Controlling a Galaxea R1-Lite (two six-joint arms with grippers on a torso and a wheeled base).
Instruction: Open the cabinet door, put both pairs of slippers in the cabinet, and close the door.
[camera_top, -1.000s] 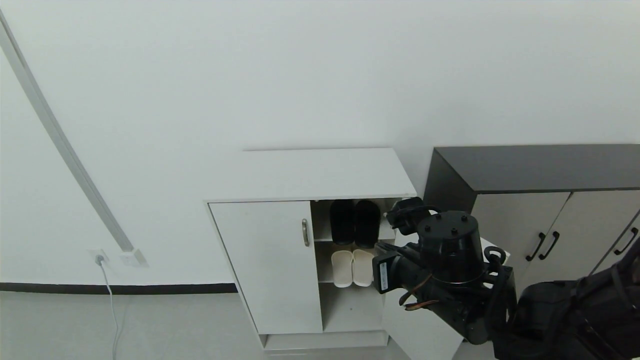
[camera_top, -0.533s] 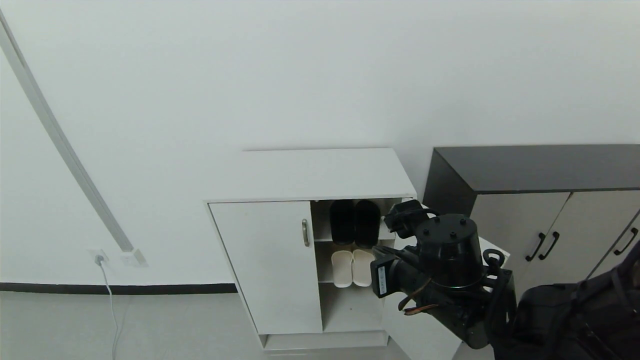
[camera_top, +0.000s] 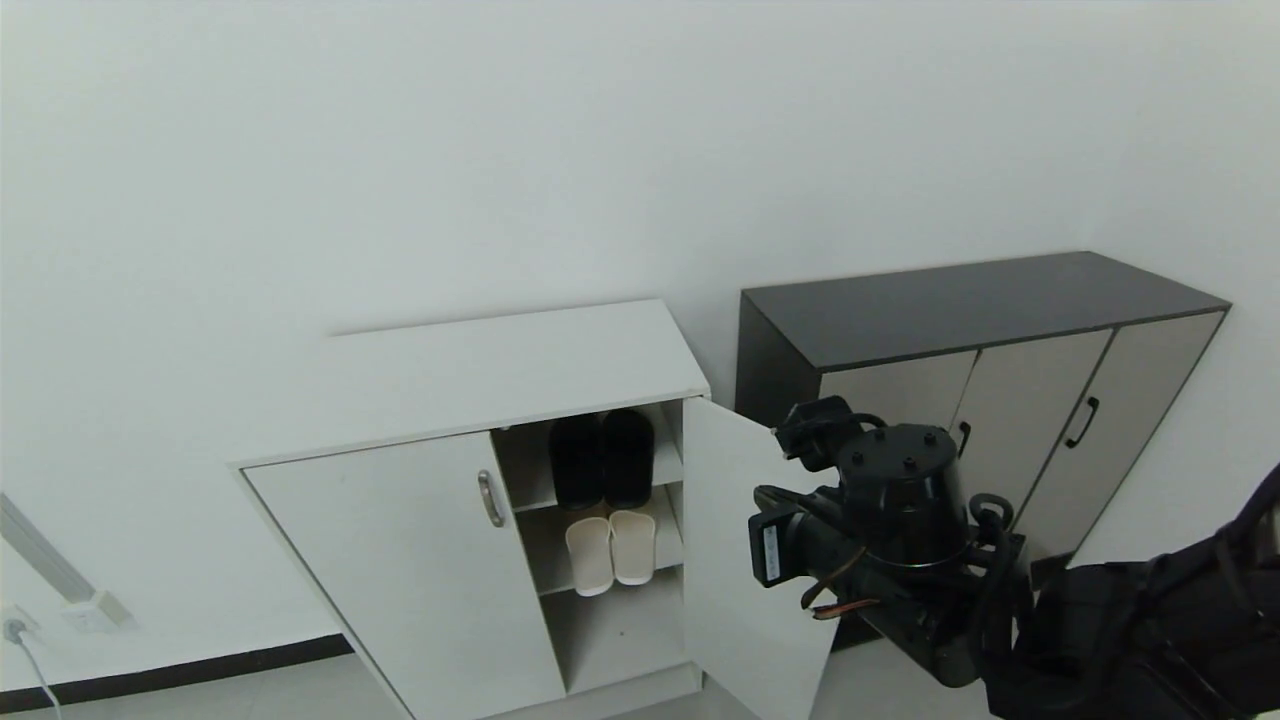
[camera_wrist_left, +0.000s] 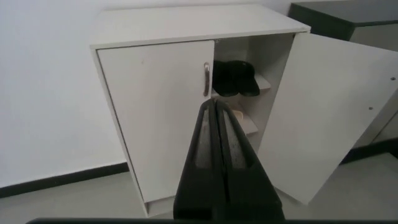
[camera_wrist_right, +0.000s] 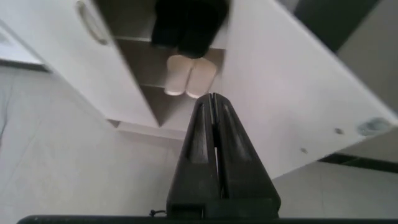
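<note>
The white cabinet (camera_top: 470, 360) has its left door (camera_top: 400, 570) shut and its right door (camera_top: 745, 560) swung open. Black slippers (camera_top: 602, 458) lie on the top shelf and white slippers (camera_top: 610, 550) on the shelf below. My right arm (camera_top: 890, 520) hangs just in front of the open door's free edge. My right gripper (camera_wrist_right: 213, 99) is shut on nothing, close to the door panel (camera_wrist_right: 298, 93), with the white slippers (camera_wrist_right: 189, 76) beyond it. My left gripper (camera_wrist_left: 216, 109) is also shut on nothing, held back from the cabinet front below the left door's handle (camera_wrist_left: 206, 70).
A dark-topped cabinet (camera_top: 980, 300) with grey doors stands right of the white one, against the same wall. A wall socket and cable (camera_top: 15, 635) sit low at the far left. Bare floor (camera_wrist_left: 74, 199) lies before the cabinets.
The whole head picture has shifted: the camera has turned right, so both cabinets sit further left. My right arm holds about the same place in the picture, by the open door.
</note>
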